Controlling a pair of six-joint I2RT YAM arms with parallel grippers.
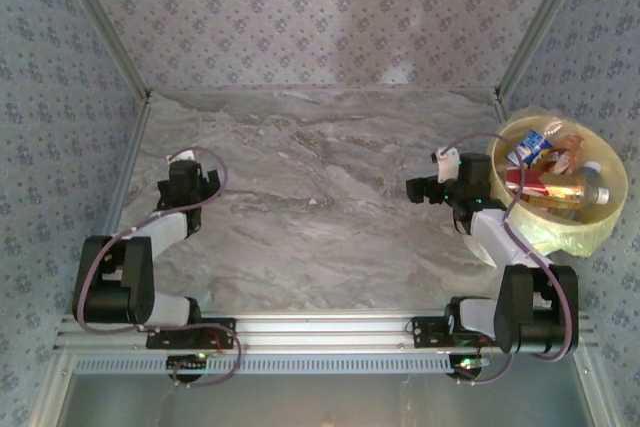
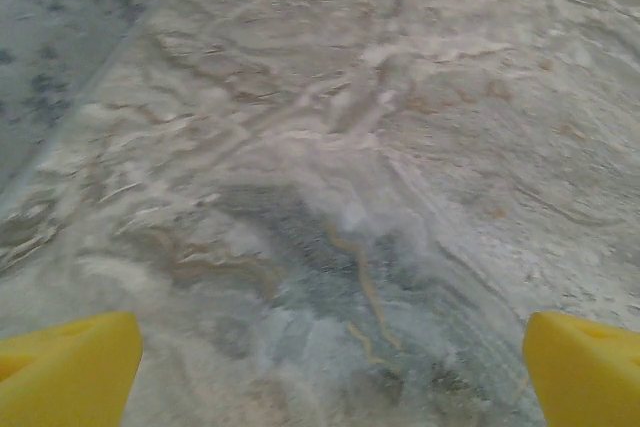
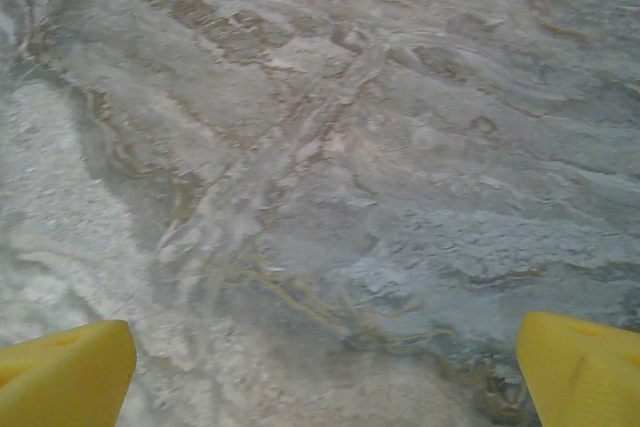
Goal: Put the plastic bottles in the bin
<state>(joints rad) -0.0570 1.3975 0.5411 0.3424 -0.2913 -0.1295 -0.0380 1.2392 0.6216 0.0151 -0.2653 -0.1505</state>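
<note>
The bin (image 1: 617, 187), round, pale yellow and lined with a yellowish bag, stands at the table's right edge. Several plastic bottles lie inside it, among them an amber one with a red label (image 1: 553, 187) and a blue-labelled one (image 1: 527, 151). My right gripper (image 1: 422, 189) hovers just left of the bin and points left; its yellow fingers (image 3: 65, 372) stand wide apart over bare marble in the right wrist view, so the right gripper (image 3: 325, 372) is open. My left gripper (image 1: 188, 179) is over the left side of the table. Its yellow fingertips (image 2: 70, 367) are also spread, the left gripper (image 2: 330, 367) open with nothing between them.
The grey marble tabletop (image 1: 320, 197) is walled by patterned fabric panels on the left, back and right, with metal frame posts (image 1: 135, 137) at the corners. A metal rail (image 1: 320, 332) with both arm bases runs along the near edge.
</note>
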